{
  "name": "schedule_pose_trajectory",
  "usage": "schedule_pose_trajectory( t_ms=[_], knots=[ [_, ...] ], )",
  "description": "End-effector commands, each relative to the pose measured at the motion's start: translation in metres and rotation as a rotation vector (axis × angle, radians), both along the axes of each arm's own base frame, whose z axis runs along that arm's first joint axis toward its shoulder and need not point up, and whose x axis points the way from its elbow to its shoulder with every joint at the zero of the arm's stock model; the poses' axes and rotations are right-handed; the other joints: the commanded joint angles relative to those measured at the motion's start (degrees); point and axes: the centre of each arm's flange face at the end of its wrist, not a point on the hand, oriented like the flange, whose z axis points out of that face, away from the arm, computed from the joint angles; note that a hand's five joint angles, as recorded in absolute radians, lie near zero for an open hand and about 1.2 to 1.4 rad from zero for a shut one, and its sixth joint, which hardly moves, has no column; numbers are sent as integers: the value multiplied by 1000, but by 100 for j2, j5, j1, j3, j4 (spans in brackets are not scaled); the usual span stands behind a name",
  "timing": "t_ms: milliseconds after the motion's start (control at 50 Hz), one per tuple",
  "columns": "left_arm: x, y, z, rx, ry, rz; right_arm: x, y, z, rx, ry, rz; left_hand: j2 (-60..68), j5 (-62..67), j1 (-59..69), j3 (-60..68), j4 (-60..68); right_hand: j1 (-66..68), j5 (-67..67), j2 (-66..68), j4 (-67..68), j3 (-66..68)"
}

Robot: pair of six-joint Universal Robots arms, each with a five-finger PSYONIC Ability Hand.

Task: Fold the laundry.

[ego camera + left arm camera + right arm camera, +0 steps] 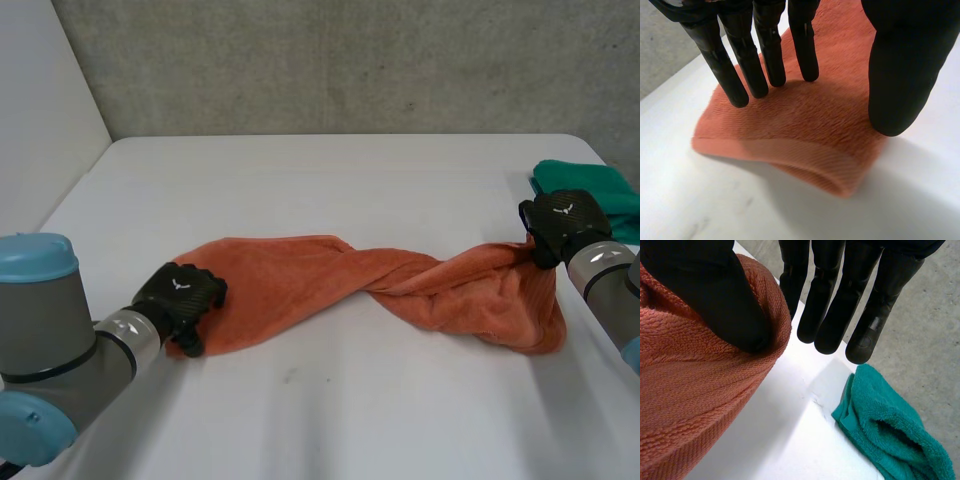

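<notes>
The orange towel [330,285] lies twisted like a rope across the middle of the white counter [300,170]; the left hand [180,295] is on its left end, fingers [742,65] straight and released, their tips down on the cloth; the right hand [562,222] is at its right end, thumb and fingers pinching the cloth and holding that end up off the counter; a green towel [600,190] lies crumpled just beyond the right hand.
</notes>
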Motion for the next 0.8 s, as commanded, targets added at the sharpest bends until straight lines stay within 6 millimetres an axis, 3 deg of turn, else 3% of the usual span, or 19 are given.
schedule_pose_trajectory(
  t_ms=[20,80,140,200,360,400,460,480,560,620,700,780,800],
  knots=[
    [4,-10,-11,-64,-100,26,1,2,-1,5,0,5,2154,2153,2118,2154,2133,2516,1431,1276,1194,1243],
    [4,-12,-8,-78,-105,30,1,3,-1,6,1,5,4612,4611,4576,4612,4591,2516,1431,1276,1194,1243],
    [4,-13,-1,-99,-89,40,1,4,2,-2,1,3,4769,4768,4733,4769,4747,2516,1431,1276,1194,1243],
    [1,-15,22,-170,-55,47,0,4,15,-36,0,-1,4769,4768,4733,4769,4747,2516,1431,1276,1194,1243],
    [1,-8,120,-392,178,95,-1,21,96,-201,-5,11,4769,4768,4733,4769,4747,2516,1431,1276,1194,1243],
    [5,-2,152,-454,256,107,-4,30,128,-252,8,13,4769,4768,4733,4769,4747,2516,1431,1276,1194,1243],
    [8,8,179,-491,304,110,-4,47,160,-282,29,39,4769,4768,4733,4769,4747,2516,1431,1276,1194,1243],
    [11,14,197,-516,326,111,-3,51,168,-290,34,47,4769,4768,4733,4769,4747,2516,1431,1276,1194,1243],
    [14,24,226,-547,355,115,-2,68,208,-351,43,86,4769,4768,4733,4769,4747,2516,1431,1276,1194,1243],
    [16,27,241,-564,376,118,-2,76,233,-390,45,104,4769,4768,4733,4769,4747,2516,1431,1276,1194,1243],
    [20,25,255,-587,402,136,-5,81,249,-387,49,101,4769,4768,4733,4769,4747,2516,1431,1276,1194,1243],
    [25,14,252,-576,389,161,-7,75,238,-321,68,103,4769,4768,4733,4769,4747,2516,1431,1276,1194,1243],
    [26,3,241,-542,374,177,-6,71,232,-302,76,105,4769,4768,4733,4769,4747,2516,1431,1276,1194,1243]
  ],
)
